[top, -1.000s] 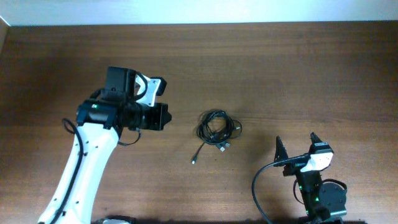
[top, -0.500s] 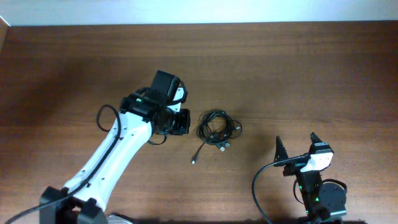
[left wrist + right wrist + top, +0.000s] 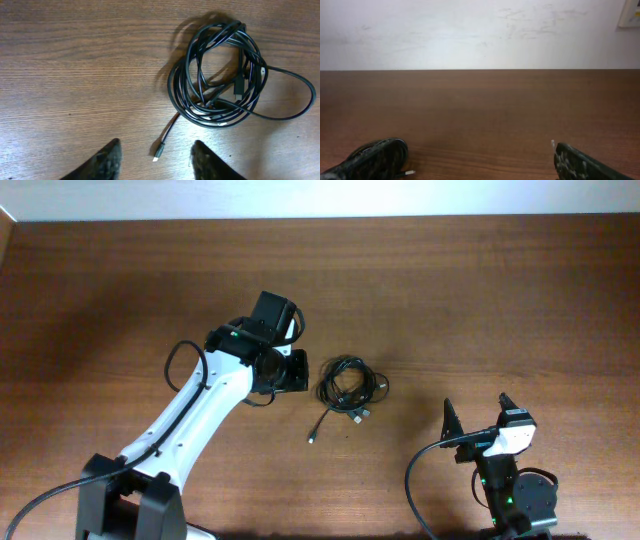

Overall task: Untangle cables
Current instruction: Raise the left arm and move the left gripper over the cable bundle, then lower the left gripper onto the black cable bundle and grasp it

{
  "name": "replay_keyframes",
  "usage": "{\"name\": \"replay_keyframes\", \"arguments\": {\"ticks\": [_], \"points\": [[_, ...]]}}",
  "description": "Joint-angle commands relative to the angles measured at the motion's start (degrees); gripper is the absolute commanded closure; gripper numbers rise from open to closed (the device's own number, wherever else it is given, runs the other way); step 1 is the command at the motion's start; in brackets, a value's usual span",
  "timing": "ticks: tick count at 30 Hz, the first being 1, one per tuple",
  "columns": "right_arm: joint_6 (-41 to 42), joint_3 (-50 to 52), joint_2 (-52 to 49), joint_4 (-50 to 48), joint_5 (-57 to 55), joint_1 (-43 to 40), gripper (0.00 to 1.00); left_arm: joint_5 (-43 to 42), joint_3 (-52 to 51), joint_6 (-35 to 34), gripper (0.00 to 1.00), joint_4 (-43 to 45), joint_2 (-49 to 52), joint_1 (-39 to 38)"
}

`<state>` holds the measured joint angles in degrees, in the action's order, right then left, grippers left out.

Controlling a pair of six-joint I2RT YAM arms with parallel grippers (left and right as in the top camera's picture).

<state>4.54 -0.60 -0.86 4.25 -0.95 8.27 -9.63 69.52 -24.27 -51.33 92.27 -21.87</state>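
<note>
The left gripper (image 3: 156, 146) stands partly open and empty near the coiled cables (image 3: 239, 88) on the table (image 3: 500, 290); the right gripper (image 3: 475, 402) stands wide open, empty, well apart.

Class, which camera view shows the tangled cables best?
The left wrist view: the cables appear large and close, with loops and a silver-tipped plug distinct. Overhead shows them small, as one dark knot; the right wrist view shows nothing of them clearly.

Your overhead looks straight down on the table (image 3: 480, 280); left wrist stares down close at the same cables (image 3: 239, 86); right wrist faces level toward the far wall (image 3: 470, 30)
</note>
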Motion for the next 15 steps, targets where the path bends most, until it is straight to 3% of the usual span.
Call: {"name": "replay_keyframes", "arguments": {"ticks": [1, 6, 13, 15], "points": [[0.17, 0.28, 0.02, 0.39, -0.13, -0.42, 0.02, -0.50, -0.11, -0.13, 0.56, 1.22, 0.42, -0.26], [0.17, 0.28, 0.02, 0.39, -0.13, -0.42, 0.02, -0.37, -0.11, -0.13, 0.54, 7.87, 0.42, -0.26], [0.17, 0.28, 0.02, 0.39, -0.13, -0.42, 0.02, 2.29, -0.11, -0.13, 0.64, 9.25, 0.42, -0.22], [0.17, 0.28, 0.02, 0.39, -0.13, -0.42, 0.02, 3.37, -0.11, -0.13, 0.71, 8.55, 0.42, -0.22]]}}
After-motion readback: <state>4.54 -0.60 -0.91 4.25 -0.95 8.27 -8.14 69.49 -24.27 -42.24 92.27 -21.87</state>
